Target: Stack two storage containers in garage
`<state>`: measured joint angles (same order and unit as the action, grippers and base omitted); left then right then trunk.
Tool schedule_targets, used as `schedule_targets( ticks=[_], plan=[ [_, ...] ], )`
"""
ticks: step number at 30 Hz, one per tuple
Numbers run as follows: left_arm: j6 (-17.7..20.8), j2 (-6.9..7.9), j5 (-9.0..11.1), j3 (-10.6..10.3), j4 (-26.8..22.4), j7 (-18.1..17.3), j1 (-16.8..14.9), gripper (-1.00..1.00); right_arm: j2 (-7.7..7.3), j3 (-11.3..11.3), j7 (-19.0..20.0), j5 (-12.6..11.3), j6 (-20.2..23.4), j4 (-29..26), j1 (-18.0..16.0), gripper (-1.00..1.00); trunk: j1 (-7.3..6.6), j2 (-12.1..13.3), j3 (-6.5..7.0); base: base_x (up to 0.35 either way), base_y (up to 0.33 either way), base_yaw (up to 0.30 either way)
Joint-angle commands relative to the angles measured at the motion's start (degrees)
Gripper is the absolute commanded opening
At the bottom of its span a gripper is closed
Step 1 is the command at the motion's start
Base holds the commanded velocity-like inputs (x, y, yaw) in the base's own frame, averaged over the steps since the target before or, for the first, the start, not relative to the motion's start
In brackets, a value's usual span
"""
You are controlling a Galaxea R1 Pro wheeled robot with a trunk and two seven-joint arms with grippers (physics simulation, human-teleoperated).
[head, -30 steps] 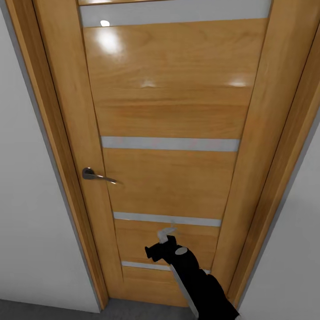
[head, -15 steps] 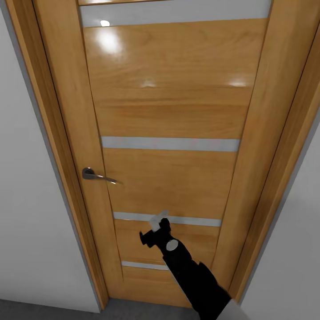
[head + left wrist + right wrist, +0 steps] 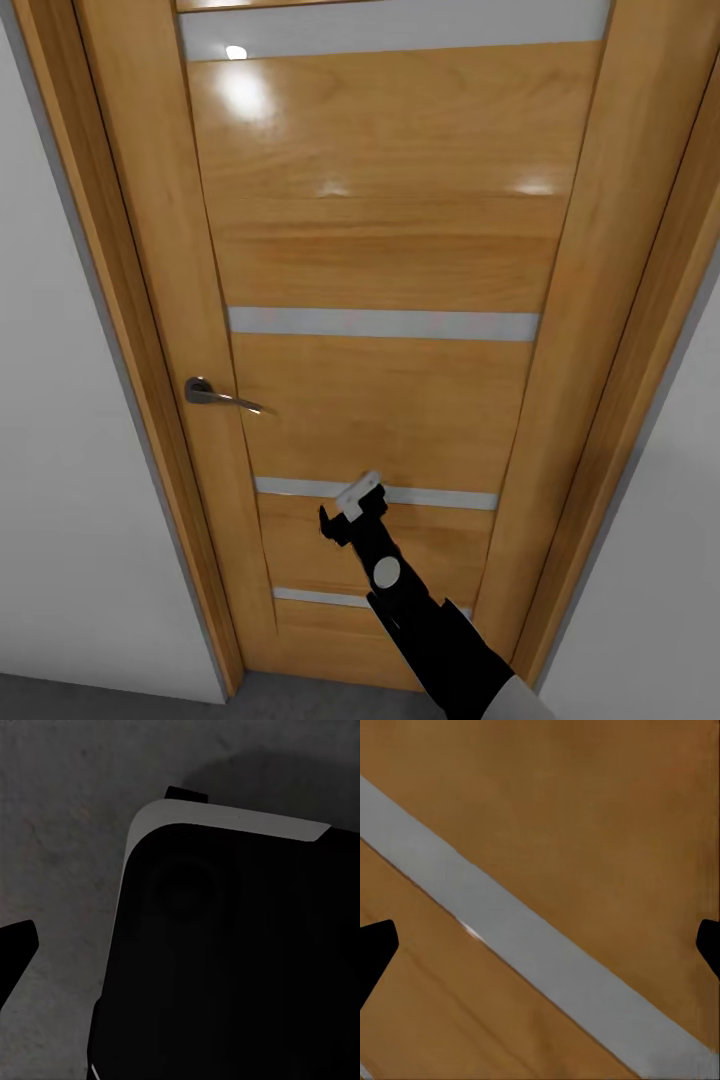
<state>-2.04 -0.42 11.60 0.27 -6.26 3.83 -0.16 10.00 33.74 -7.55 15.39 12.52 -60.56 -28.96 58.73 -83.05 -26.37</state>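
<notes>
We're at the door (image 3: 380,400), right gripper (image 3: 352,505) fingers spread, empty, below the handle (image 3: 222,396); may shove the panel instead. Left fingers: can't tell.

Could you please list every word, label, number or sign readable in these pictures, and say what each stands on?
None: no text can be read anywhere.
The door bears only plain pale stripes, no lettering.
The handle and the white wall carry no marks.
The right gripper, close to the door, shows no label.
The left wrist view shows a dark robot part over grey floor, unmarked.
</notes>
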Motion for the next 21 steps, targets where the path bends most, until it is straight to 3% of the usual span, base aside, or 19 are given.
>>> schedule_targets(
  ticks=[1,4,5,12,21],
  plan=[
    [-0.16,-0.02,0.35,-0.01,0.0,0.13,-0.02,1.0,0.0,0.22,-1.36,0.54,0.07,0.0,-0.04,1.0,0.0,-0.03,-0.06,0.0,0.0,0.0],
    [-0.16,0.02,0.35,-0.01,0.01,0.13,-0.02,1.0,0.0,0.85,-6.29,0.4,-1.16,0.14,-0.04,1.0,0.0,-0.03,-0.06,0.0,0.0,0.0],
    [-0.16,-0.01,0.35,-0.01,0.01,0.13,-0.02,1.0,0.0,2.68,-7.43,0.07,-1.26,0.23,-0.04,1.0,0.0,-0.03,-0.06,0.0,0.0,0.0],
    [-0.16,0.04,0.39,0.0,-0.06,0.13,-0.02,1.0,0.0,3.56,-7.83,0.17,-1.55,0.9,-0.04,1.0,0.0,-0.03,-0.06,0.014,0.0,0.0],
    [-0.16,0.07,0.36,-0.06,0.08,-0.36,-0.02,1.0,0.0,3.79,-6.91,0.17,-3.9,2.12,-0.04,1.0,0.0,-0.03,-0.06,0.261,0.0,0.0]
  ],
)
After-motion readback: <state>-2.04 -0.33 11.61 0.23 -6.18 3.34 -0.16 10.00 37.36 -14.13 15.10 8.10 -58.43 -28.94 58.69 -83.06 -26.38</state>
